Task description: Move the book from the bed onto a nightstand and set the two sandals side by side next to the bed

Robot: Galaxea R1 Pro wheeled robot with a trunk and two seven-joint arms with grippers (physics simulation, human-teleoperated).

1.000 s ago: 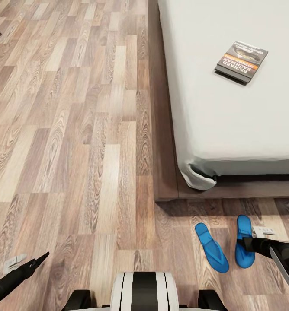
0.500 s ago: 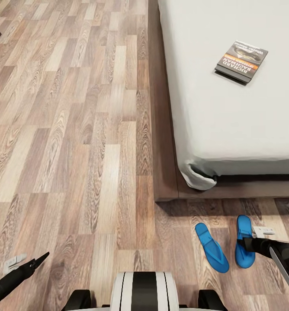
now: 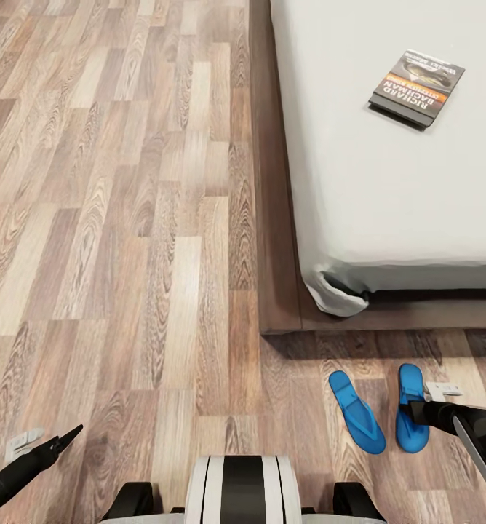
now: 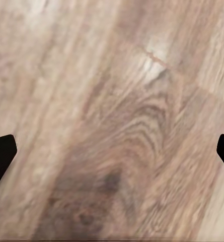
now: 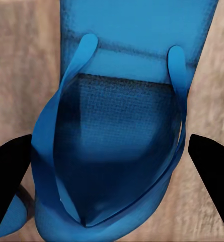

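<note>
The book point(image 3: 416, 89) lies flat on the white mattress of the bed point(image 3: 388, 196), far from both arms. Two blue sandals are in front of the bed's corner: the left sandal point(image 3: 356, 411) is angled, the right sandal point(image 3: 410, 433) points toward the bed. My right gripper point(image 3: 426, 402) holds the right sandal. In the right wrist view its thong straps point(image 5: 117, 151) sit between the fingers point(image 5: 8, 176), which are closed on the sandal. My left gripper point(image 3: 50, 437) is open over bare floor point(image 4: 112, 121). The nightstand is out of view.
The bed's dark brown platform frame point(image 3: 276, 240) juts out past the mattress beside the sandals. Wood plank floor point(image 3: 126, 218) stretches wide to the left of the bed. My base point(image 3: 241, 491) is at the near edge.
The head view has shifted a little, sliding the book and bed up and to the right. Both grippers and the right sandal keep their places relative to each other.
</note>
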